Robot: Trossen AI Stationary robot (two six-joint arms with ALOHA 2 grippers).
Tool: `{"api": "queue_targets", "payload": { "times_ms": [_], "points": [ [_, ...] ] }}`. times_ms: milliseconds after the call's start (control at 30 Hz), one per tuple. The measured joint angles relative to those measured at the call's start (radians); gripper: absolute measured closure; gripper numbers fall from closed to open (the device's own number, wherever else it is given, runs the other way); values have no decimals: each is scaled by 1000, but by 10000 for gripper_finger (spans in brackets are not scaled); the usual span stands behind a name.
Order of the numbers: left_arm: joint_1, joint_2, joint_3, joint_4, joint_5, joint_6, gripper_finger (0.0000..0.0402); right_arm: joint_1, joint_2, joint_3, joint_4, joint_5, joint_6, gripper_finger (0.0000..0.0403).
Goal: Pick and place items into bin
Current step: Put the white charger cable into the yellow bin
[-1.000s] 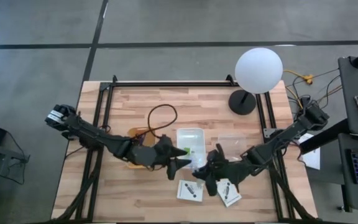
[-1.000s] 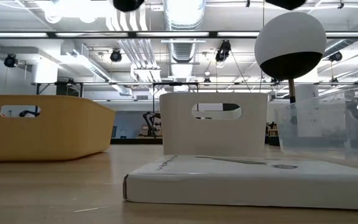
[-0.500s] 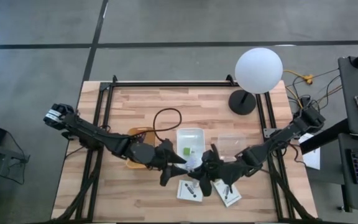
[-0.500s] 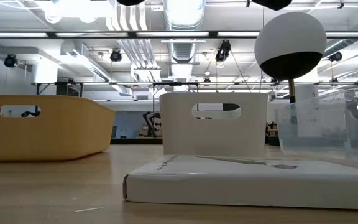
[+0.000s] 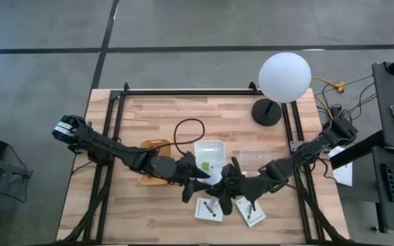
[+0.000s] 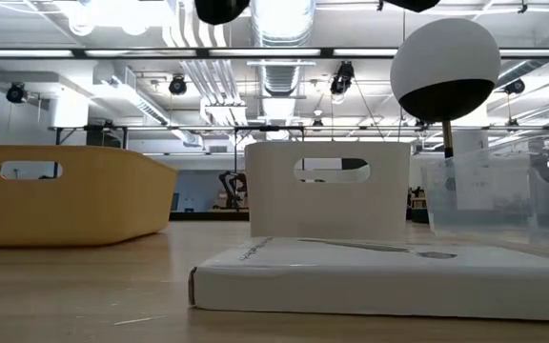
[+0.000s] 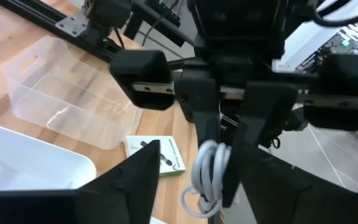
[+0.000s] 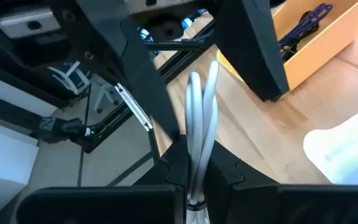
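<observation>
My right gripper is shut on a coiled grey cable, held above the table in front of the white bin. My left gripper is open and faces it. Its two fingers stand on either side of the cable's loop end, and I cannot tell if they touch it. A tiny green block lies in the white bin. A purple strap lies in the yellow bin. Two white cards lie flat on the table near the front edge. My right gripper pinches the bundled grey cable between its two fingers, near one end of the coil. Several strands run side by side out past the fingertips. The loop end sticks out toward my left gripper. The cable is lifted clear of the table.
A clear tub stands right of the white bin. A globe lamp stands at the back right. A dark cable loop arches behind my left arm. The low view shows a card box lying in front of the bins.
My right gripper has carried the grey cable toward the table's left, closer to my left gripper. My left gripper has dropped a little toward the near edge and now faces the cable. The dark cable loop behind it has shifted right.
</observation>
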Motion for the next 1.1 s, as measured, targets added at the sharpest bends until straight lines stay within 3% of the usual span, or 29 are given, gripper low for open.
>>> {"api": "queue_targets", "payload": {
  "times_ms": [333, 500, 633, 800, 933, 1100],
  "points": [
    [2, 1, 0, -22, 31, 53, 385, 0, 3, 0, -13, -4, 19, 376],
    [1, -24, 0, -201, -40, 41, 394, 8, -2, -1, -73, -17, 103, 328],
    [9, -88, 17, -549, -150, -6, 396, 30, -24, 2, -136, -89, 154, 282],
    [-25, -248, 96, -958, -294, -17, 398, 56, -23, 1, -180, -81, 128, 241],
    [-8, -304, 79, -1168, -141, -206, 398, 58, -23, 1, -215, -82, 163, 224],
    [19, -367, -59, -1151, -26, -293, 399, 31, -22, 1, -213, -81, 168, 219]
  ]
}}
